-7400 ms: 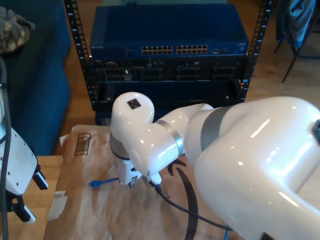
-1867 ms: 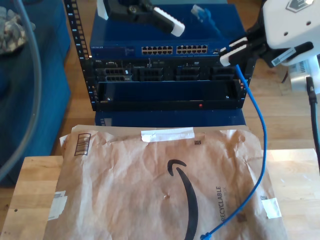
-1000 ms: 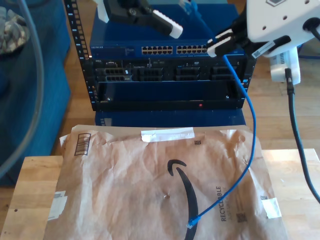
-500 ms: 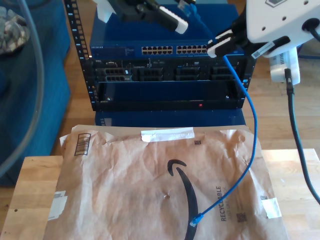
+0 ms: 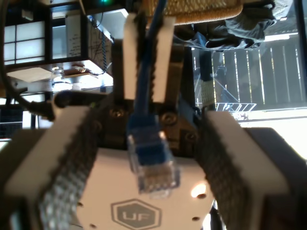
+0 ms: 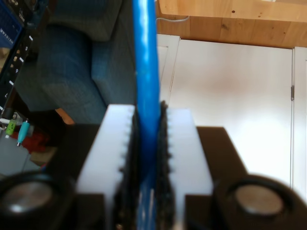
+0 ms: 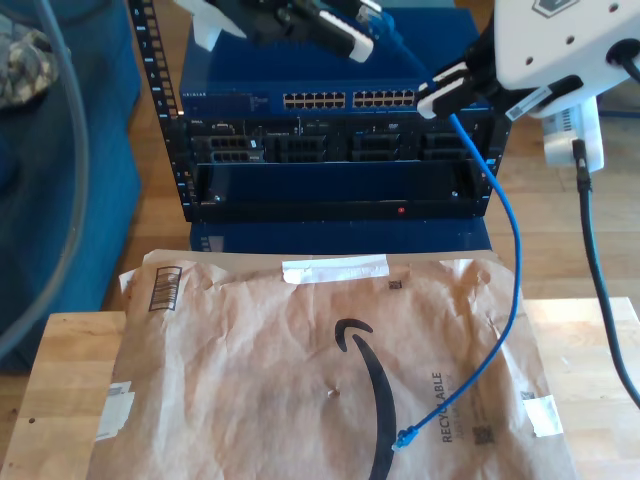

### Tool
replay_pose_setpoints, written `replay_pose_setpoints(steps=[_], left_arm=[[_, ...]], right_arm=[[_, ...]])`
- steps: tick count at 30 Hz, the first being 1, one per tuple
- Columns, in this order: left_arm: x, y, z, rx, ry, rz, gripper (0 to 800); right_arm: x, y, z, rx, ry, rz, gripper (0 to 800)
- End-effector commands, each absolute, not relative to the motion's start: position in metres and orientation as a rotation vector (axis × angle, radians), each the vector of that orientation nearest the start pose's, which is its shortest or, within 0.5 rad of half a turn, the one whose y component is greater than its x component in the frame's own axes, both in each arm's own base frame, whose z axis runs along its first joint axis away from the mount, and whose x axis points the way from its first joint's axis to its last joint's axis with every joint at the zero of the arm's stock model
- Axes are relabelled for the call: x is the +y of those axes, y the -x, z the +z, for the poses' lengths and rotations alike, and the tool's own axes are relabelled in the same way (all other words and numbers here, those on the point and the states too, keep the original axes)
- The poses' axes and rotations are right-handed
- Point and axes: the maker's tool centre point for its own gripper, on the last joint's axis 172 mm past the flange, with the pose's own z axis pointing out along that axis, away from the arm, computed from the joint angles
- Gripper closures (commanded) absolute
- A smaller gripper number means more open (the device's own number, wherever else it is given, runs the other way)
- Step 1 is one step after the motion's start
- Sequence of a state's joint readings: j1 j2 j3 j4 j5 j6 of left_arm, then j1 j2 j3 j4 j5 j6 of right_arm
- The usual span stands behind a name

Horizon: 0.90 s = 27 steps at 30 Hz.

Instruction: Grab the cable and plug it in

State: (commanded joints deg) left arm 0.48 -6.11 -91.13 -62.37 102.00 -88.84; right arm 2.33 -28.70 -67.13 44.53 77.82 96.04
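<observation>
So the cable is clenched tight in my second gripper, up at the exterior view's upper right, right in front of the blue network switch. In the second wrist view the white ribbed fingers can be seen squeezed onto the blue jacket with no gap left.

From that grip, a short stub of cable ends in a clear-blue clip plug. That plug is seen sitting between the grey pads of my first gripper, which is spread wide and isn't touching it on either side, so nothing is grasped there. That gripper is found at the top of the exterior view, above the switch.

The rest of the cable is hung down past the rack's front on the exterior view's right. It curves back onto the brown paper mailer, and the other plug is laid near the mailer's lower edge.

Readable stuff:
- A hexagon badge with "UF" can be made out on the white housing behind the plug.
- "RECYCLABLE" is printed on the mailer, next to a curved smile-arrow logo.
- A barcode label is stuck near the mailer's far corner at the exterior view's left, but it's too small to read.
- White lettering on the switch's face is too blurred to read.

The mailer is spread on a wooden table.
</observation>
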Motion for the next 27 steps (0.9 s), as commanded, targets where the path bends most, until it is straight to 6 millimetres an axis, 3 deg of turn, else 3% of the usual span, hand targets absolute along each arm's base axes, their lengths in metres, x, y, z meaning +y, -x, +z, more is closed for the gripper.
replay_pose_setpoints(steps=[25, 27], left_arm=[[-0.2439, -0.3872, 0.5535, 1.391, -1.743, -0.988, 523], [-0.2353, -0.3939, 0.5538, 1.407, -1.718, -0.976, 534]], right_arm=[[0.1917, -0.3821, 0.4912, 1.756, 1.584, 0.500, 797], [0.1917, -0.3821, 0.4904, 1.757, 1.584, 0.501, 797]])
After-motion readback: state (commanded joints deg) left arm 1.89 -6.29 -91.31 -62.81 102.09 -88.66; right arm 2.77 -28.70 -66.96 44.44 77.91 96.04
